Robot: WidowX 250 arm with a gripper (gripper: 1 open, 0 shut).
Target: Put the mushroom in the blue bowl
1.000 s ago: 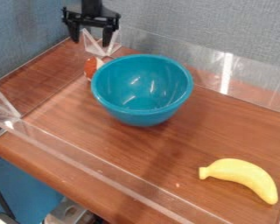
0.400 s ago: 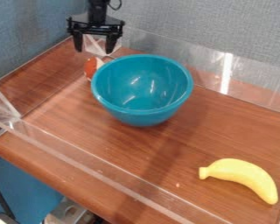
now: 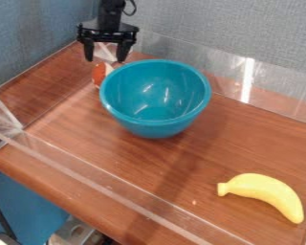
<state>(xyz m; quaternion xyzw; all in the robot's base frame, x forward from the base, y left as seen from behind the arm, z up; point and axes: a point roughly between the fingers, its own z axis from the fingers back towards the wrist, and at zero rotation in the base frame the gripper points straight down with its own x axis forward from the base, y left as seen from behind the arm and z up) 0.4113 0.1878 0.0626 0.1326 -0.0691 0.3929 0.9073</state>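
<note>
Mushroom [image 3: 100,72] just left of bowl [image 3: 156,99]; banana [image 3: 263,194] right, nearer.

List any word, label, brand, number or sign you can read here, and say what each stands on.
None: no readable text shows on the blue bowl, the banana or the table.
The tool is too small and dark to tell.

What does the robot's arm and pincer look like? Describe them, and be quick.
The arm is black and slim where it shows, with a thin dark cable looping beside it. The pincer is black too: a wide crosspiece with two short, narrow fingers pointing down.
</note>
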